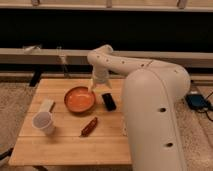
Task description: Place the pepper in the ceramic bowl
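The wooden desk (60,145) fills the lower left and middle of the frame. The robot's thick white arm (150,110) rises at the lower right, covers the desk's right edge, and bends up and left toward the upper middle. From there the pincer (94,87) points down, ending just above the upper right rim of the ceramic bowl (80,100). It is open. The pepper is not in it.

The pepper (89,126) lies on the bare wood in the lower middle of the frame, slanted, just below and right of the bowl and apart from its rim. The bowl's orange inside holds nothing visible.

Right of the bowl, near its rim, a flat black rectangular object (108,101) lies between the bowl and the arm. At the left, a white translucent cup (44,122) stands upright, with a pale block (46,105) just above it. Both sit well apart from the pepper. Nothing stands between the pepper and the bowl.

On the desk there are 1 pepper, 1 bowl, 1 cup, 1 black object and 1 pale block. At the far right, off the desk, 1 blue item (196,101) lies on the floor.
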